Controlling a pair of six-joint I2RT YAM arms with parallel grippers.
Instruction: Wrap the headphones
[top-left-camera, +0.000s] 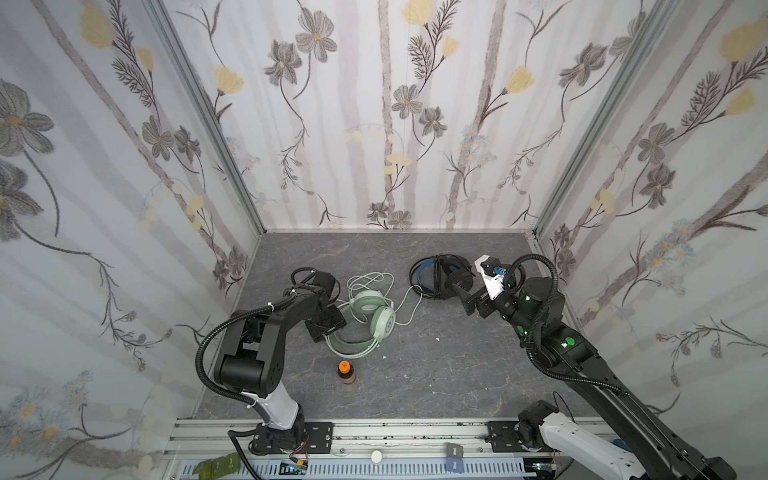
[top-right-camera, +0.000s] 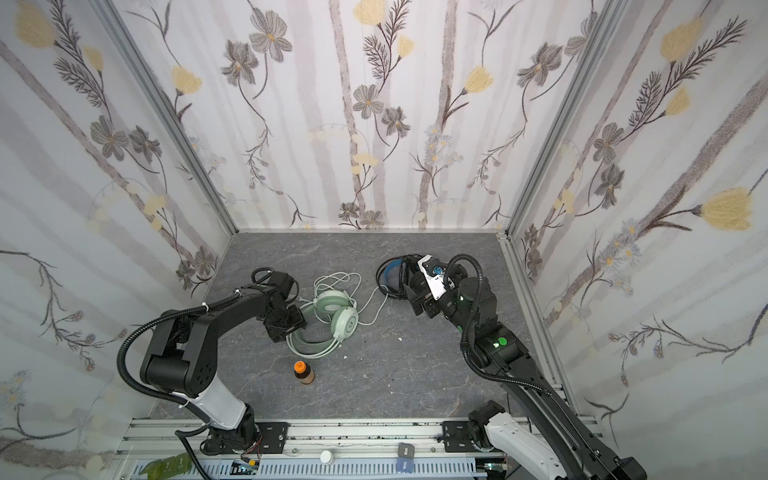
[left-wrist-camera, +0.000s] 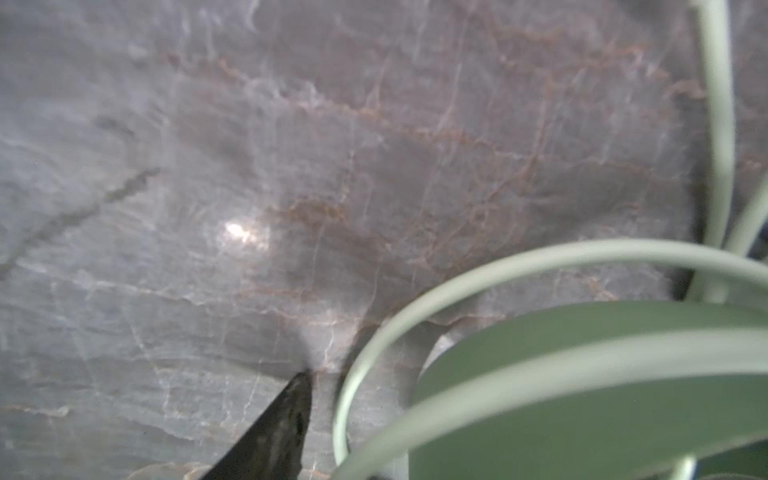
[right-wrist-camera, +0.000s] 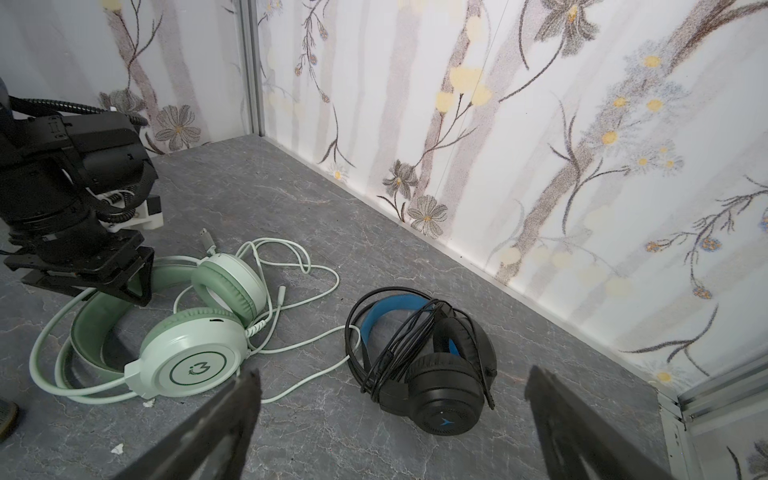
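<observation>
The mint-green headphones (top-left-camera: 374, 311) lie a little left of the middle of the bench (top-left-camera: 432, 374). The two cups sit side by side, and the headband (top-left-camera: 348, 348) loops away from them toward the front edge. The white cable (top-left-camera: 376, 280) is unwrapped. It sprawls in loose loops toward the back edge, and one strand trails off to the right. My left gripper (top-left-camera: 327, 326) is right over the left side of that headband. In the left wrist view one fingertip (left-wrist-camera: 291, 415) stands on the bench just beside the band, but my jaws have not yet closed on it. My left arm is plainly the nearer one, so I judge this headset is its job. The loose cable lies beyond the cups from my left gripper. The black headphones (right-wrist-camera: 449, 374) rest near the back right, with their cable already wound round the band. My right gripper (right-wrist-camera: 392, 374) hangs just in front of them, jaws spread wide and empty. A small orange-capped bottle (top-left-camera: 345, 372) stands near the headband on the front side.
</observation>
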